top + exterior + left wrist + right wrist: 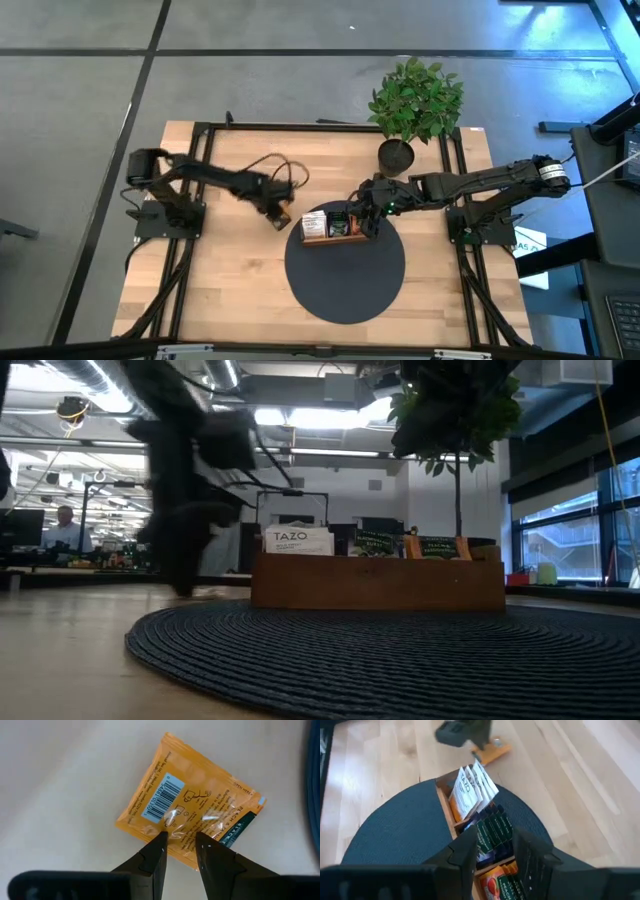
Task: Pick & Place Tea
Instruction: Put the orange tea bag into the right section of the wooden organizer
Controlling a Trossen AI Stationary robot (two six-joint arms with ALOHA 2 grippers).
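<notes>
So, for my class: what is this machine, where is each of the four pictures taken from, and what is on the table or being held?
It is a robot with two dark arms fixed at a wooden table, each ending in a two-finger gripper. One picture looks straight down, one looks level from the tabletop, and two come from cameras on the wrists. On the table are a round dark mat, a potted plant and, on the mat, a wooden tray with tea sachets standing in it. The left gripper holds an orange sachet just over the table beside the mat. The right gripper hovers open above the tray, holding nothing.
</notes>
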